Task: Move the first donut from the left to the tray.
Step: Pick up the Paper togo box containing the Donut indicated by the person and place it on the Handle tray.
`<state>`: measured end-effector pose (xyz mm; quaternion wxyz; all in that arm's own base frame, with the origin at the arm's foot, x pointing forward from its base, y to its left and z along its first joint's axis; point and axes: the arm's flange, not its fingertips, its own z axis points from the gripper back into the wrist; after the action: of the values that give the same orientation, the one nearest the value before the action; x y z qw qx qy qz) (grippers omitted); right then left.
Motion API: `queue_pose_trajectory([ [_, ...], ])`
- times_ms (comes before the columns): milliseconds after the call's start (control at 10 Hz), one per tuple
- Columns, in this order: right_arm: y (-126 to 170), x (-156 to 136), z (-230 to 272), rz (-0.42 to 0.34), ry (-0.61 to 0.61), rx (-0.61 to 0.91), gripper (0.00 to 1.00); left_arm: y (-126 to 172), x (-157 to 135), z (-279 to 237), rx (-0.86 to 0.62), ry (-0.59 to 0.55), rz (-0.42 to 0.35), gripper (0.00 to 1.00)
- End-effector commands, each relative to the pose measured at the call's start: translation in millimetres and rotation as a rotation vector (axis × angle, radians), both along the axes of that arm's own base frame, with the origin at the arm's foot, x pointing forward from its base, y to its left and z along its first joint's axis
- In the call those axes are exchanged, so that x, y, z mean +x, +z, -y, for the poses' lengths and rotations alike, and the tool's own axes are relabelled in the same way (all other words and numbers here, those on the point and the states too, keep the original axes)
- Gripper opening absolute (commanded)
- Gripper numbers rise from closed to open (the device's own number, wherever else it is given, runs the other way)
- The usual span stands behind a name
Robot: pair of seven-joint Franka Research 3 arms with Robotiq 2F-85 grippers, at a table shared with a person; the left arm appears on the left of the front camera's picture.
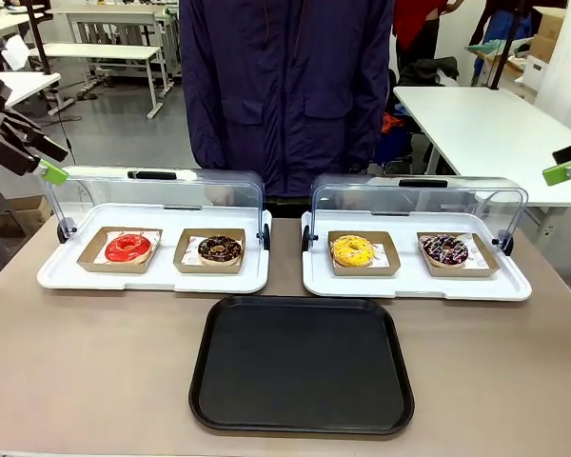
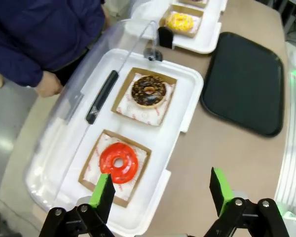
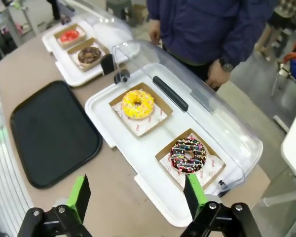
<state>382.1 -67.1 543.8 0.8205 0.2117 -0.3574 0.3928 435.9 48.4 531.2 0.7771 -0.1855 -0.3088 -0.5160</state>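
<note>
Front view: the red-iced ring donut [image 1: 127,248] sits in a shallow brown cardboard dish [image 1: 93,262] at the left end of the left white tray [image 1: 152,278], in the left-middle of the frame. The tray's clear domed lid [image 1: 162,190] is swung up behind it and a chocolate donut [image 1: 219,249] lies just beside it to the right. The black tray [image 1: 302,367], the destination, lies bare in the lower centre, near the white tray but apart from it. Left wrist view: the left gripper [image 2: 162,191] hangs above the table with its jaws spread wide and nothing between them; the red donut appears in the lower left, just above one green pad. Right wrist view: the right gripper [image 3: 137,196] is likewise spread and holds nothing. Handling, as a judgement: the donut is probably light and soft, and its glossy icing looks easily marred and sticky, so pinching the ring itself risks denting it. The dish's low wall looks the better hold, since thin card is stiffer than dough. Because the dish is shallow it should be kept level, or the donut may slide on its white paper liner [image 2: 138,160].
</note>
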Motion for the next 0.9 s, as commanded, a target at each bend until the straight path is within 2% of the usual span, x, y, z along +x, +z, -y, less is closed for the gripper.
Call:
queue_pose_trajectory([
  [0,3.7,-2.0,-6.6,-0.011,-0.031,-0.018,1.0,3.7,-6.0,7.1,-0.003,-0.012,-0.033,1.0],
  [400,1.8,-0.4,-5.7,-0.017,-0.034,-0.017,1.0,-0.8,-3.4,7.0,0.018,-0.002,-0.029,1.0],
  [500,17.0,10.6,16.3,-0.05,0.006,-0.001,1.0,8.3,4.4,-5.6,0.001,-0.018,-0.043,1.0],
  [600,24.2,17.2,41.9,-0.04,0.021,0.044,1.0,12.8,6.0,-28.2,-0.063,-0.022,-0.054,1.0],
  [800,20.0,34.1,92.9,-0.019,0.042,0.107,1.0,3.9,5.9,-63.0,-0.178,-0.006,-0.049,1.0],
])
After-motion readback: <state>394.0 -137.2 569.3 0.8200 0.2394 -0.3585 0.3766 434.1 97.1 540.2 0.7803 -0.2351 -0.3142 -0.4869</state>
